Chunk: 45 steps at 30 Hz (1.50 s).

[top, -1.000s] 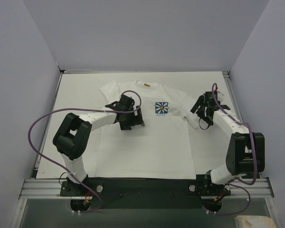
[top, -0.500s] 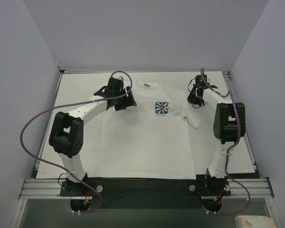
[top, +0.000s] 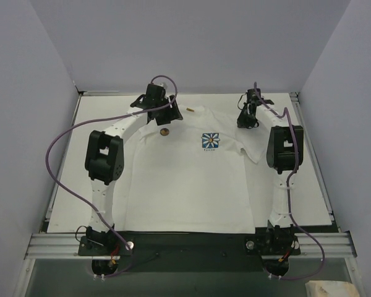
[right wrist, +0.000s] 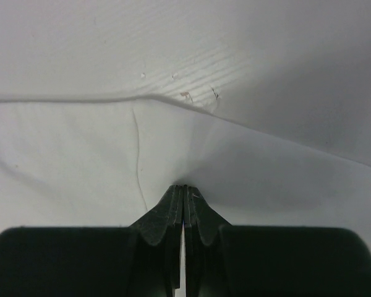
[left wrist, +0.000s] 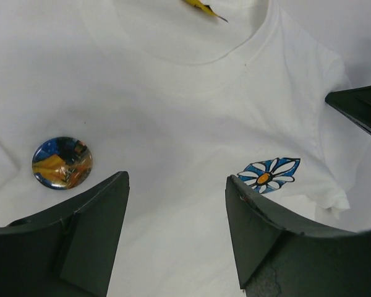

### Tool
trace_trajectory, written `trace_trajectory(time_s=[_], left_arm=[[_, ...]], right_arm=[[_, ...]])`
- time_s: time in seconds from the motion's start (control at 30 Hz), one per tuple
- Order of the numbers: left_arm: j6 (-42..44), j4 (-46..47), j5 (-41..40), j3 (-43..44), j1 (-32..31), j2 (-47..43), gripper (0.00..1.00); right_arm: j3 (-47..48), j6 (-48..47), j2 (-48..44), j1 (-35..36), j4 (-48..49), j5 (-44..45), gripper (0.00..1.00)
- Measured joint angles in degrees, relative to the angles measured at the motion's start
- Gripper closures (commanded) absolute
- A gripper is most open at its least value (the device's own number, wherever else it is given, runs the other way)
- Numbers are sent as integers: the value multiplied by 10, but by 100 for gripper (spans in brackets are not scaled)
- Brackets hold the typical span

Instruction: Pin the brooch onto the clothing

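On the white table (top: 80, 179), the soft white T-shirt (top: 191, 185) lay flat, the right gripper (right wrist: 184, 189) with jaws clenched on its puckered cloth, the left gripper (left wrist: 176, 182) with jaws released beside the glossy round brooch (left wrist: 62, 163) near its collar (left wrist: 191, 59), toward the far edge.

The right tool (right wrist: 184, 189) has its two black fingers (right wrist: 157, 224) pressed tip to tip, pinching the white T-shirt (right wrist: 253, 170), which puckers around them. A raised fold (right wrist: 80, 99) crosses the cloth just beyond the tips.

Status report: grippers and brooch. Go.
Left gripper open above shirt. Right gripper shut, pinching shirt. Brooch lying on shirt, unheld. Nothing covering it.
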Motion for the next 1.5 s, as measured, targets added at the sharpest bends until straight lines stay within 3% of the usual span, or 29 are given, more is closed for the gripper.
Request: trace_trajectory(time_s=[0.07,0.1,0.2,0.23,0.3,0.47,0.97,1.13,1.3,1.5], left_arm=[[2,-13,2,33,0,22,41],[4,-23,2,55,0,35,53],[14,-52,2,151,0,88,76],[15,-54,2,176,0,103,90],[20,-75,3,242,0,141,100],[27,-110,7,349,0,225,100],[-1,-137,17,348,24,282,100],[-40,-101,33,313,46,276,100],[-60,-54,62,283,62,270,100],[-60,-13,75,234,66,247,98]], right_arm=[[34,7,19,-5,-16,-8,100],[53,12,31,-8,-21,-14,100],[108,28,64,-17,-38,-39,100],[122,33,73,-20,-39,-47,100],[150,45,91,-28,-44,-67,100],[204,68,127,-36,-52,-103,100],[363,130,229,-41,-57,-155,100],[358,121,228,-42,-37,-166,100],[282,85,184,-41,-9,-198,99],[165,15,50,-23,-13,-213,99]])
